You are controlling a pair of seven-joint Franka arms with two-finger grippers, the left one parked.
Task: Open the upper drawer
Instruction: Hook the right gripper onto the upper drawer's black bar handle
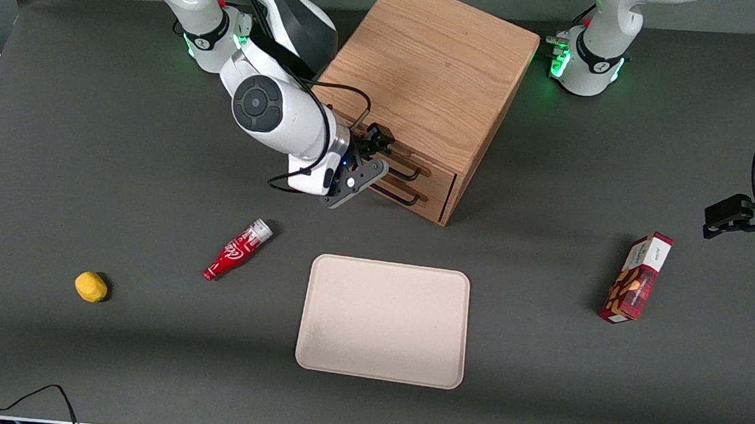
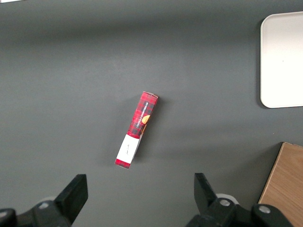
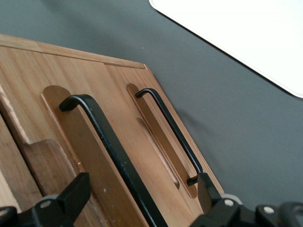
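Cabinet: the light oak wooden cabinet (image 1: pixel 429 87) stands near the desk's robot-side edge, about midway between its ends, its drawer fronts facing the front camera.
Upper drawer: the shallow oak upper drawer (image 3: pixel 71 156) with its thin black bar handle (image 3: pixel 113 156) looks shut, above the matching lower drawer (image 3: pixel 156 137).
Gripper: the black two-finger gripper (image 3: pixel 142 201) is spread open, straddling the upper bar.
Doing it well: close squarely mid-bar, then pull straight out, level.
Hidden: the gripper covers part of the upper handle; fingertip contact cannot be made out.
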